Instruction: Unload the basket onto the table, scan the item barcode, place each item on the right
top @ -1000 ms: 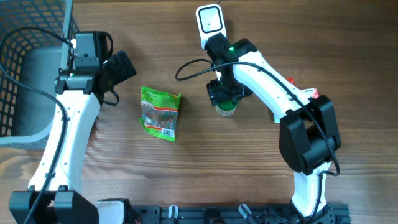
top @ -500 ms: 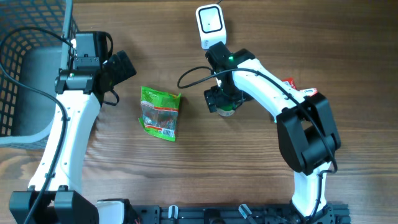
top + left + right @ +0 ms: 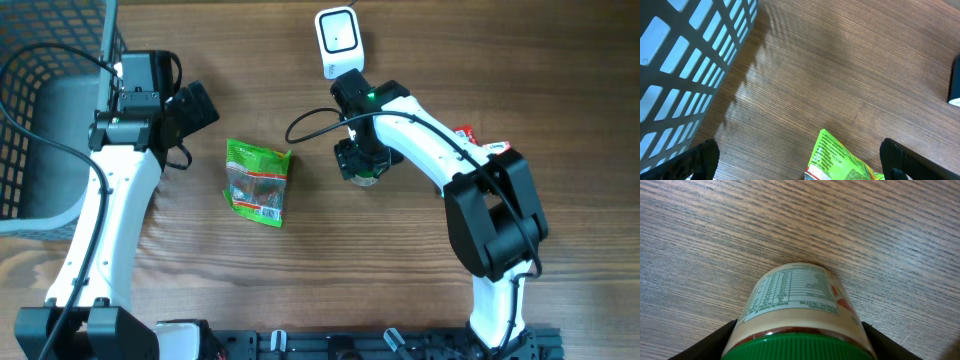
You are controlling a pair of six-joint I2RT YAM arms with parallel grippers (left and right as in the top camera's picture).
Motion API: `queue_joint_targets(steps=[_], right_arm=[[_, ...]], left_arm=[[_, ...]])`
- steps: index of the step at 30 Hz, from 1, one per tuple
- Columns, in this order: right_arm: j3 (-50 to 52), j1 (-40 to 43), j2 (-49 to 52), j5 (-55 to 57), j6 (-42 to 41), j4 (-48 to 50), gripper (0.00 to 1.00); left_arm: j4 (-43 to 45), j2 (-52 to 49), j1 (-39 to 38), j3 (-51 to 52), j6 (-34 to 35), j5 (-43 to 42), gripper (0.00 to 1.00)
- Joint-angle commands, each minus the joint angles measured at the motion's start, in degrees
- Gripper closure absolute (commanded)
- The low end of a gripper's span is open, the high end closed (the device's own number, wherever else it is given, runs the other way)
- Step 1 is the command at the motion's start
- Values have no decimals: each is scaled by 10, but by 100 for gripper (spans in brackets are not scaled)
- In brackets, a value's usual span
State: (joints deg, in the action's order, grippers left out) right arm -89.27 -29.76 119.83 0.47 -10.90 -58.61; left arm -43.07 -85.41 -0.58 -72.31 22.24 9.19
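Jar [image 3: 799, 297] tighter in right gripper [image 3: 799, 332] now

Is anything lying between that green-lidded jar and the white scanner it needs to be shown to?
Nothing visible. The jar sits gripped in the right claw, and only bare wood, crossed by the arm's own black cable, separates it from the white scanner. The green packet lies off to the side.
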Motion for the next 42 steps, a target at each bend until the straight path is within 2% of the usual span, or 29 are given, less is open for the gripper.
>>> queue_joint_targets(steps=[1,6,12,14,20,26,30,33,37,42], right_arm=[[4,0,9,6,-13,3,27],[9,0,9,6,-13,4,17],[36,0,9,6,-13,38,24],[36,0,8,6,-13,40,27],[28,0,5,6,-17,37,45],[-35,0,-66,4,7,-14,49],[-62,0,-142,14,15,-24,65],[-62,1,-188,14,12,-20,57],[-77,3,-202,-25,19,-34,59],[-193,29,-179,-31,19,-105,59]], left_arm=[[2,0,1,-3,7,5,0],[2,0,1,-3,7,5,0],[2,0,1,-3,7,5,0],[2,0,1,-3,7,5,0],[2,0,1,-3,7,5,0],[2,0,1,-3,7,5,0],[2,0,1,-3,7,5,0],[2,0,1,-3,7,5,0],[2,0,1,-3,7,5,0],[2,0,1,-3,7,5,0]])
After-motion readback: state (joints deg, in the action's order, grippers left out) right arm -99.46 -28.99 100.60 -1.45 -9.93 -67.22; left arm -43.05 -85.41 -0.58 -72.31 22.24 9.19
